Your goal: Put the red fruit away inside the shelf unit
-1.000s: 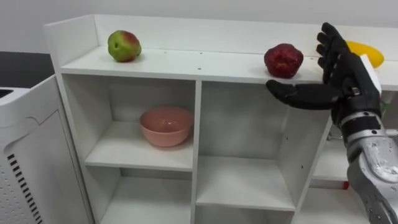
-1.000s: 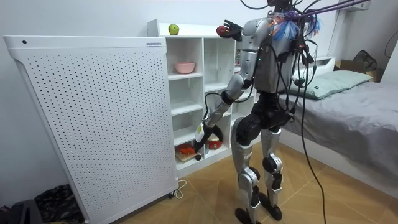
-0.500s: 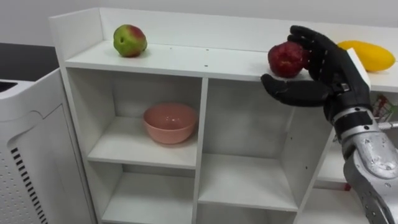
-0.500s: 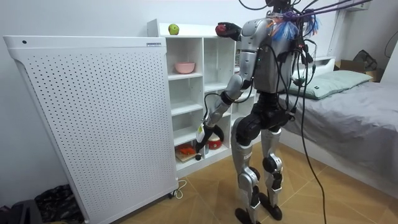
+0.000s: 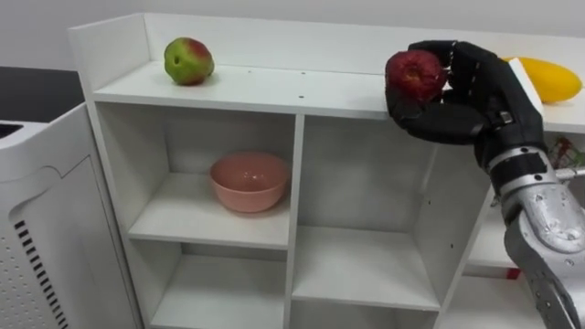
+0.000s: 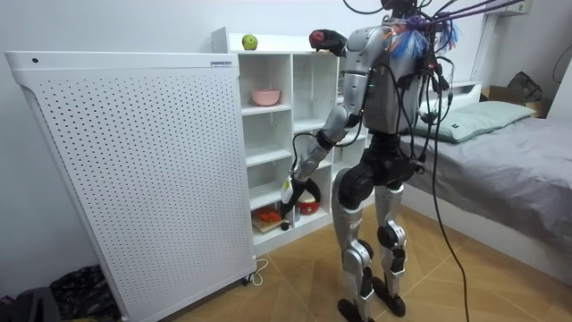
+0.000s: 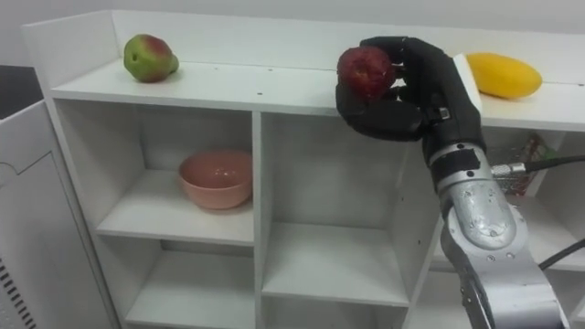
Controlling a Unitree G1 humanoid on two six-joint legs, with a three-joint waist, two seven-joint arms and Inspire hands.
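Now the right robot hand (image 5: 483, 102) has thumb and fingers curled tight round the red apple (image 5: 416, 73) at the top shelf's (image 5: 256, 90) front edge. Half a second ago they were spread beside it. A green apple (image 5: 188, 61) lies well to its left.

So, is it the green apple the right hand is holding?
No, the right hand is curled round the red fruit, while the green apple sits on the top shelf well to its left.

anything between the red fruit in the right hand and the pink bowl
The top board lies between: the right hand holds the red fruit at its front edge, the pink bowl sits below it, leftward.
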